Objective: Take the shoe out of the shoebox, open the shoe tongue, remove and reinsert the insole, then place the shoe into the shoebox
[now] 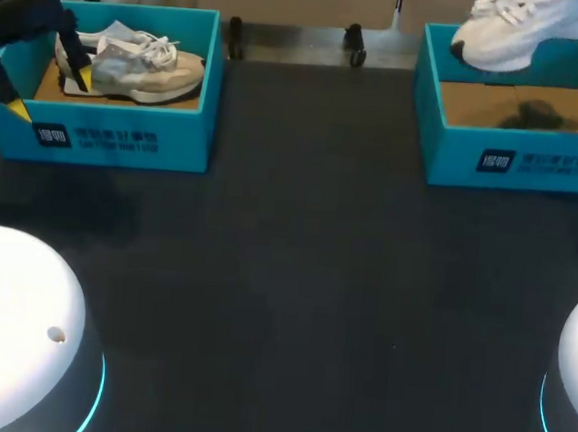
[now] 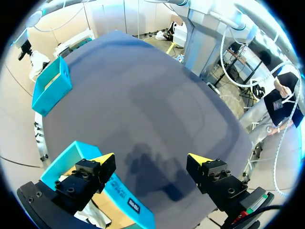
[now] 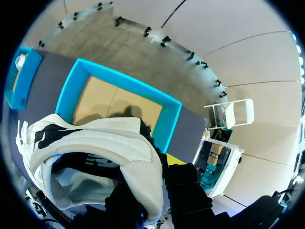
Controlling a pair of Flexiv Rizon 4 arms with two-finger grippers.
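The right gripper [image 3: 155,167] is pinched on the heel collar of a white shoe [image 1: 498,37], with one finger inside the opening and the yellow-tipped one against the outside. The shoe hangs in the air above the right shoebox [image 1: 514,159], a teal box at about two o'clock on the table [image 1: 304,277]. Its brown cardboard floor lies bare under the shoe, with the shoe's shadow across it. In the right wrist view the white upper with its dark markings fills the space around the fingers, and the teal rim of the box shows beyond it. The left gripper [image 1: 48,94] is spread wide and holds nothing. It hovers over the near corner of the left shoebox [image 1: 125,138] at about ten o'clock on the table, one yellow tip inside the box just beside the heel of a grey and beige shoe [image 1: 141,64], the other outside the wall. That shoe lies on its sole in the box, laces up, toe toward three o'clock. The two boxes stand well apart, with dark tabletop between them.
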